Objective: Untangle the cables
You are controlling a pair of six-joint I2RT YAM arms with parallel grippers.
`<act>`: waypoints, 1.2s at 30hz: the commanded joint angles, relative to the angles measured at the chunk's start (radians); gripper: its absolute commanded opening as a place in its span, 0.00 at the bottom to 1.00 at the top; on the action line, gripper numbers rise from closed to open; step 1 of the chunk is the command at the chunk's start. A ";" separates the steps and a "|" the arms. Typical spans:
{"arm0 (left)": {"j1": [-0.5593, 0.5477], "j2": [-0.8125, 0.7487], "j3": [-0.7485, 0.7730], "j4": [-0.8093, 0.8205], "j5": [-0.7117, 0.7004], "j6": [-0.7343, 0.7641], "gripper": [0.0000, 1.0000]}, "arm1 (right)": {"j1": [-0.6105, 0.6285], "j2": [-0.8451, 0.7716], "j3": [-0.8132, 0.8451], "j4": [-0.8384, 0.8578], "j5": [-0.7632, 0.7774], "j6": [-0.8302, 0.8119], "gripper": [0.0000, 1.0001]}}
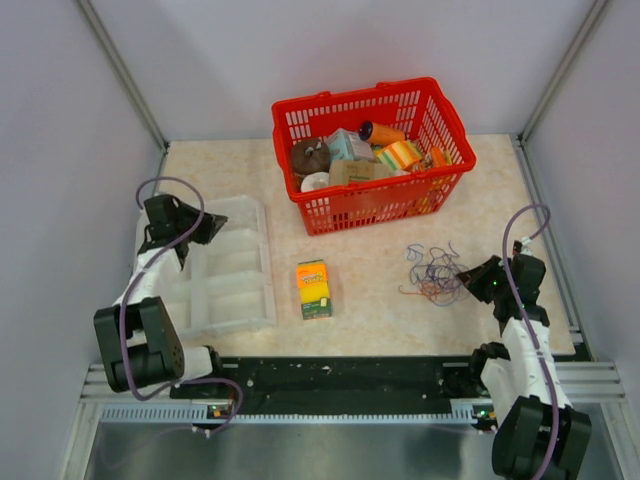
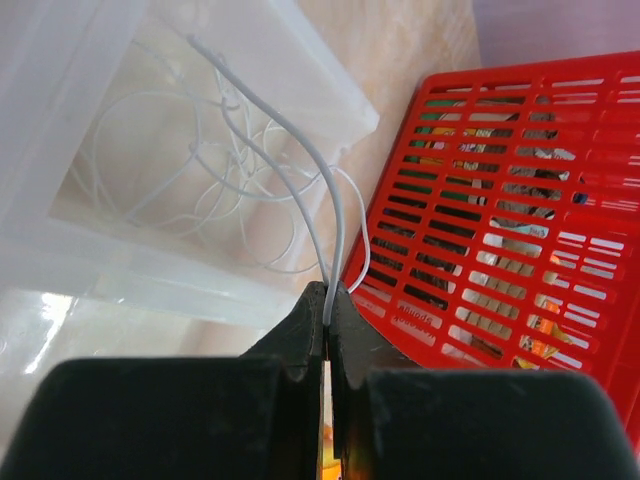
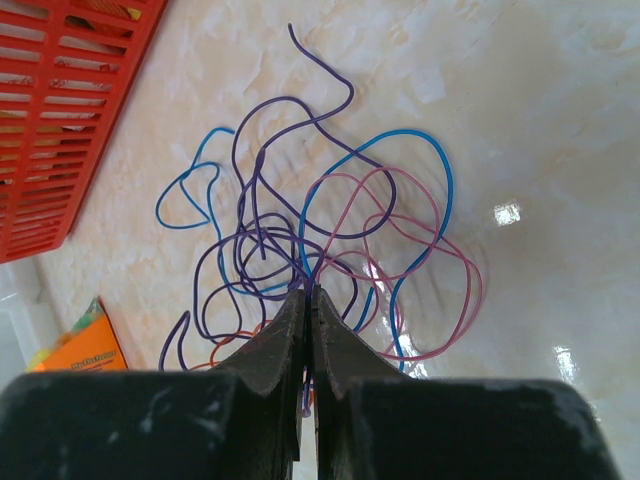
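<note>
A tangle of thin cables lies on the table right of centre; in the right wrist view it shows purple, blue, pink and orange strands. My right gripper is shut on strands at the near edge of the tangle; in the top view it sits at the tangle's right side. My left gripper is shut on a thin white cable that loops into a compartment of the clear plastic tray. In the top view the left gripper is over the tray.
A red basket of groceries stands at the back centre, close to the left gripper's right in the wrist view. A yellow-green sponge pack lies between tray and tangle. Grey walls close in both sides.
</note>
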 commanded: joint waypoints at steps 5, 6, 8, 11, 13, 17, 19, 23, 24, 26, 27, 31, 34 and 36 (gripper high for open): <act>-0.008 0.235 0.247 -0.188 -0.025 0.034 0.00 | -0.008 0.018 -0.004 0.042 -0.007 -0.003 0.02; -0.014 0.271 0.281 -0.218 -0.032 0.040 0.00 | -0.008 0.018 -0.004 0.042 -0.009 -0.003 0.01; -0.023 0.306 0.317 -0.275 -0.055 0.038 0.00 | -0.008 0.016 -0.005 0.042 -0.009 -0.003 0.02; -0.037 0.303 0.326 -0.277 -0.095 0.035 0.00 | -0.007 0.018 -0.007 0.044 -0.007 -0.004 0.02; -0.046 0.297 0.340 -0.291 -0.109 0.044 0.00 | -0.008 0.018 -0.007 0.044 -0.010 -0.003 0.02; -0.045 0.241 0.355 -0.314 -0.072 0.078 0.36 | -0.008 0.018 -0.008 0.048 -0.015 -0.003 0.02; -0.045 0.166 0.334 -0.321 -0.083 0.098 0.54 | -0.007 0.018 -0.008 0.047 -0.019 -0.001 0.02; -0.046 -0.014 0.285 -0.358 -0.117 0.144 0.94 | -0.008 0.022 -0.010 0.050 -0.033 -0.004 0.02; -0.045 -0.061 0.271 -0.361 -0.117 0.155 0.98 | -0.008 0.024 -0.010 0.052 -0.038 -0.004 0.02; -0.045 -0.138 0.258 -0.378 -0.111 0.173 0.98 | -0.007 0.030 -0.010 0.055 -0.059 -0.007 0.02; -0.045 -0.175 0.255 -0.386 -0.098 0.182 0.98 | -0.002 0.034 -0.010 0.058 -0.071 -0.009 0.02; -0.125 -0.307 0.200 -0.308 0.003 0.233 0.81 | 0.111 0.054 0.022 0.042 -0.046 -0.020 0.02; -0.400 -0.362 0.202 -0.268 -0.058 0.316 0.69 | 0.260 0.062 0.027 0.032 -0.033 0.029 0.02; -0.578 -0.410 0.148 -0.182 -0.084 0.353 0.66 | 0.359 0.051 0.016 0.056 -0.064 0.072 0.02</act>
